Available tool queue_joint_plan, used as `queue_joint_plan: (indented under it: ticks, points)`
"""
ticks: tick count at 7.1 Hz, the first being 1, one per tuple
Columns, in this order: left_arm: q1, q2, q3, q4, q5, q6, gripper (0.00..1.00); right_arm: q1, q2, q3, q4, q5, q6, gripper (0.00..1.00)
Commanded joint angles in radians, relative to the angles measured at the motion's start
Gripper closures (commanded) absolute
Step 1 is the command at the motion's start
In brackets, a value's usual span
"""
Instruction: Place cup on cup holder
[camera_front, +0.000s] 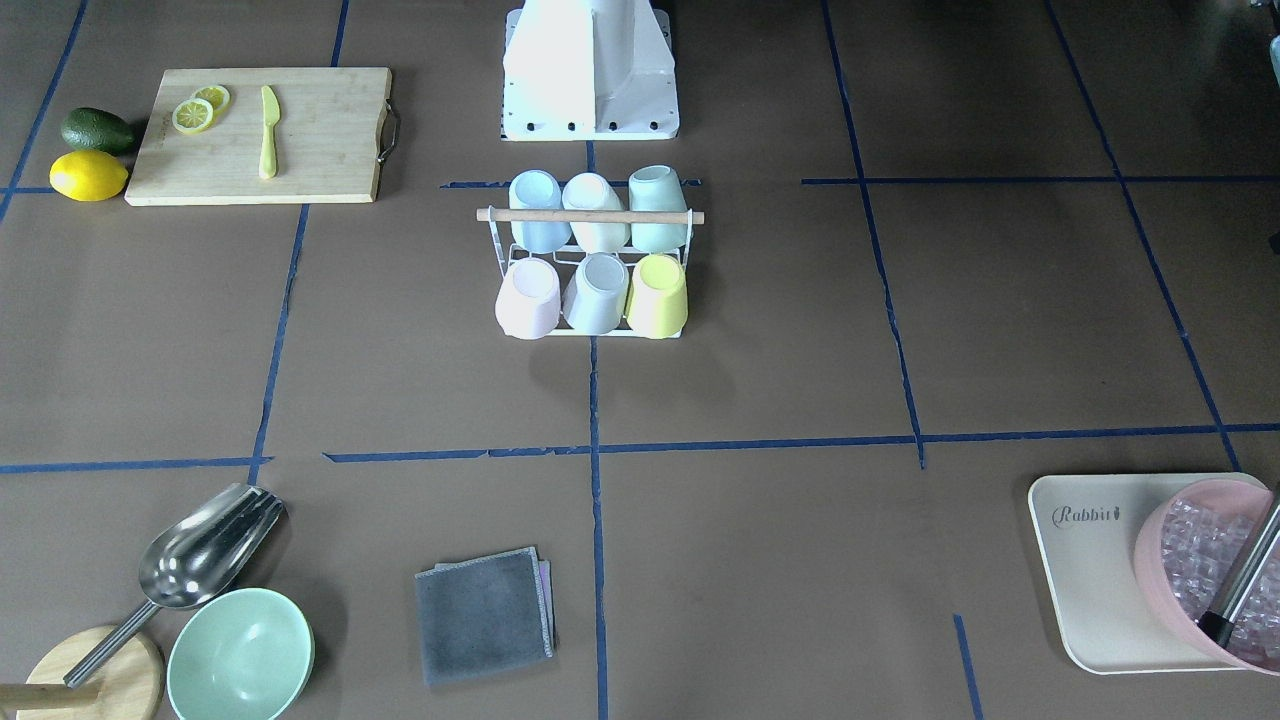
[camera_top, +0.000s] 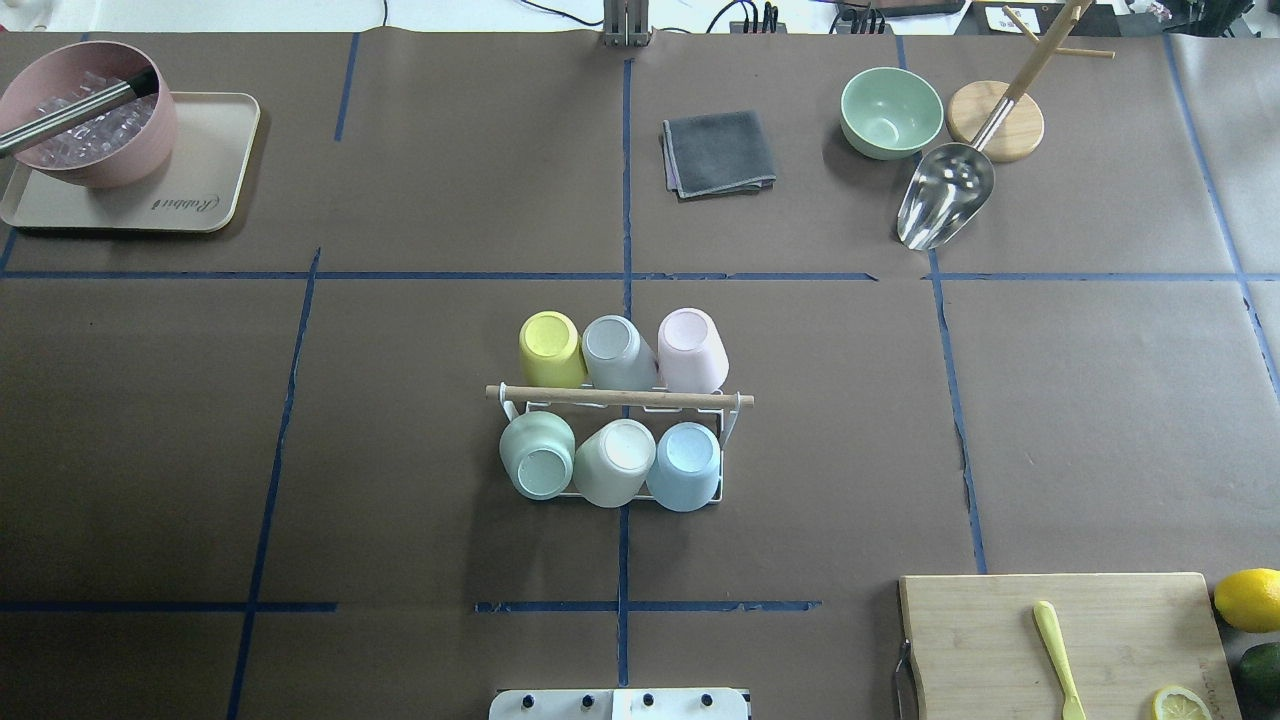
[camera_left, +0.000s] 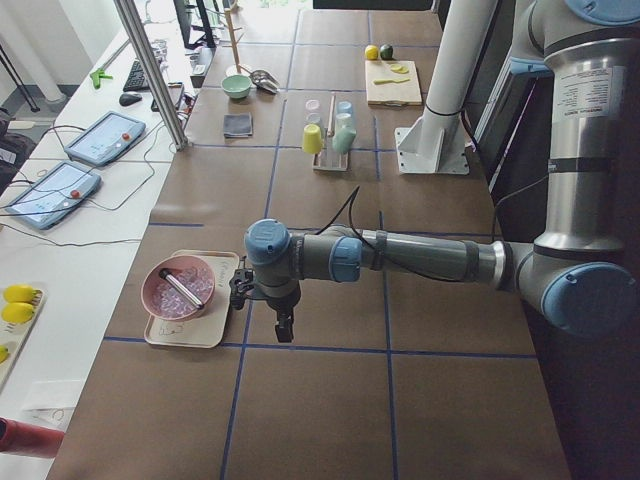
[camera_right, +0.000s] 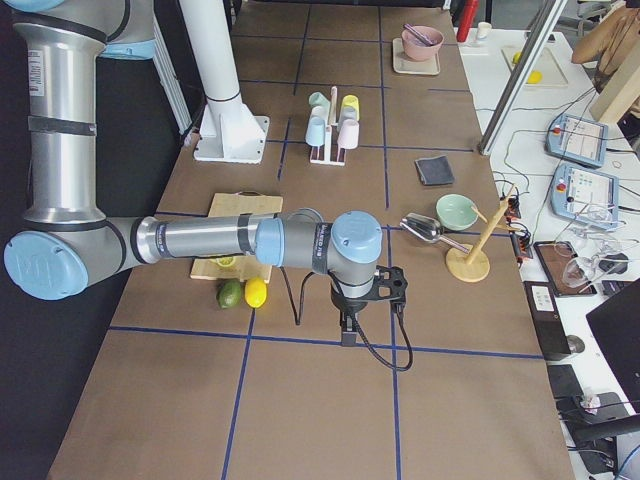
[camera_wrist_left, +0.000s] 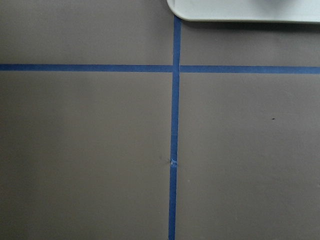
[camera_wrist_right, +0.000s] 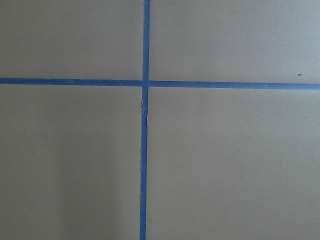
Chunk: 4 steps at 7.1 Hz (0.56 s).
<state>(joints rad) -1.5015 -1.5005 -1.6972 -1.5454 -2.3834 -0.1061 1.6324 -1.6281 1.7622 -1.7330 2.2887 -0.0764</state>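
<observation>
The cup holder (camera_top: 620, 397), a white wire rack with a wooden rod on top, stands at the table's middle. Several pastel cups sit upside down on its prongs, among them a yellow cup (camera_top: 552, 347), a pink cup (camera_top: 692, 349) and a blue cup (camera_top: 685, 466). The holder also shows in the front view (camera_front: 590, 216). My left gripper (camera_left: 285, 330) shows only in the exterior left view, low over the table beside the beige tray; I cannot tell its state. My right gripper (camera_right: 347, 335) shows only in the exterior right view, near the lemon; I cannot tell its state. Both are far from the holder.
A cutting board (camera_top: 1060, 640) with a yellow knife, a lemon (camera_top: 1250, 598) and an avocado lie near right. A grey cloth (camera_top: 718, 152), a green bowl (camera_top: 890, 112) and a metal scoop (camera_top: 945, 195) lie far right. A pink ice bowl (camera_top: 90, 125) sits on a beige tray (camera_top: 215, 150).
</observation>
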Motion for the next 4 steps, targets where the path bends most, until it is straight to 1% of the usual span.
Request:
queue_joint_plan:
  ticks: [1, 2, 3, 4]
  points:
    - [-0.032, 0.037, 0.008, -0.025, -0.053, 0.011, 0.00, -0.002, 0.022, -0.009, -0.005, 0.006, 0.012, 0.00]
    - [-0.039, 0.034, 0.001, -0.025, -0.048, 0.012, 0.00, -0.003, 0.022, -0.007, -0.006, 0.014, 0.013, 0.00]
    - [-0.040, 0.033, 0.005, -0.012, -0.042, 0.107, 0.00, -0.003, 0.022, -0.007, -0.003, 0.014, 0.012, 0.00]
    - [-0.066, 0.032, 0.008, 0.014, -0.037, 0.182, 0.00, -0.003, 0.017, -0.010, -0.005, 0.011, 0.013, 0.00]
